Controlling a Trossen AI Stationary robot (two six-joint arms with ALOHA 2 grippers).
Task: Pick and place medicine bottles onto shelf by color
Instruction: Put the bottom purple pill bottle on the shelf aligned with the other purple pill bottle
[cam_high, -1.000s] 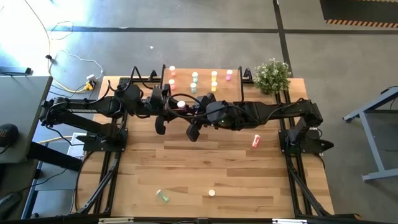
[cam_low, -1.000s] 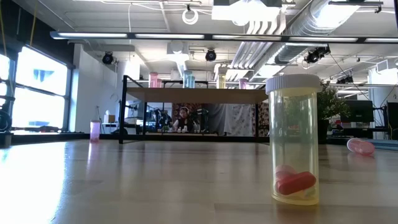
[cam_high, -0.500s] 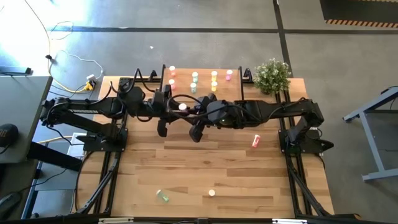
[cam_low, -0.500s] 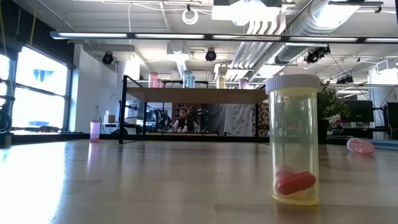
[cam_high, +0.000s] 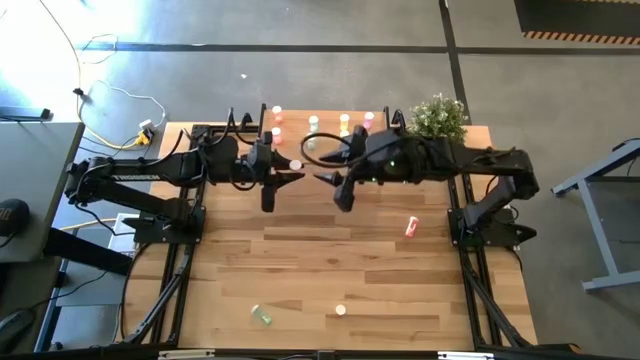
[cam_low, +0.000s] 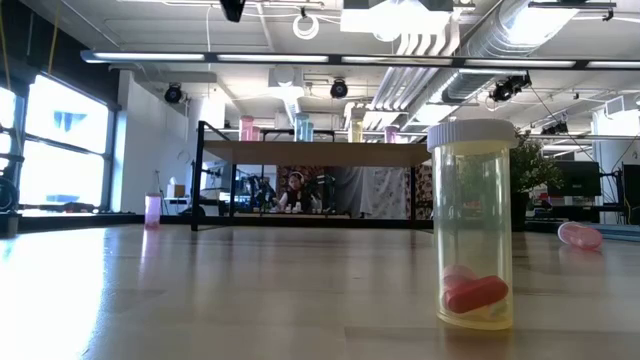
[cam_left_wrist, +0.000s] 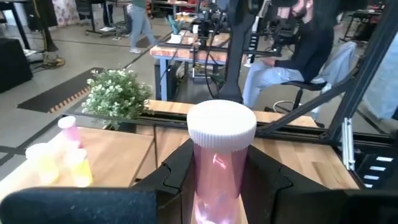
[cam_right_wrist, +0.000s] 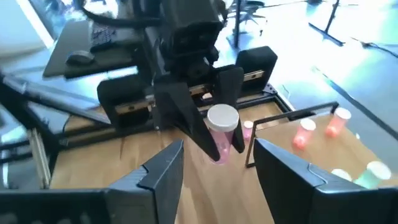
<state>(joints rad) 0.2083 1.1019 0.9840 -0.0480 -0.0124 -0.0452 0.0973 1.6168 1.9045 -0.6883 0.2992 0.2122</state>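
A pink medicine bottle (cam_left_wrist: 220, 163) with a white cap stands upright between the fingers of my left gripper (cam_high: 288, 172), above the table just in front of the shelf (cam_high: 322, 133). My right gripper (cam_high: 326, 178) is open a short way to the bottle's right and faces it; its fingers (cam_right_wrist: 163, 177) have nothing between them. Red, green, yellow and pink bottles stand on the shelf top (cam_low: 310, 151). On the table, a red bottle (cam_high: 411, 227) and a green bottle (cam_high: 262, 315) lie on their sides. A yellow bottle (cam_low: 472, 225) stands upright. My left gripper pinches the pink bottle's body below the cap (cam_left_wrist: 219, 186) between its two fingers (cam_left_wrist: 179, 175). The fingers come nearly level from the table's left. The bottle is upright, cap up, lifted clear of the table.
A potted green plant (cam_high: 437, 118) stands at the far right corner next to the shelf. A small pink bottle (cam_low: 152, 209) stands on the table and another (cam_low: 580, 235) lies on its side. People sit at desks beyond the table.
My right gripper has let go of the pink bottle and drawn back toward the table's right edge and upward. The bottle stays in my left gripper, which has kept almost still and has rolled a little.
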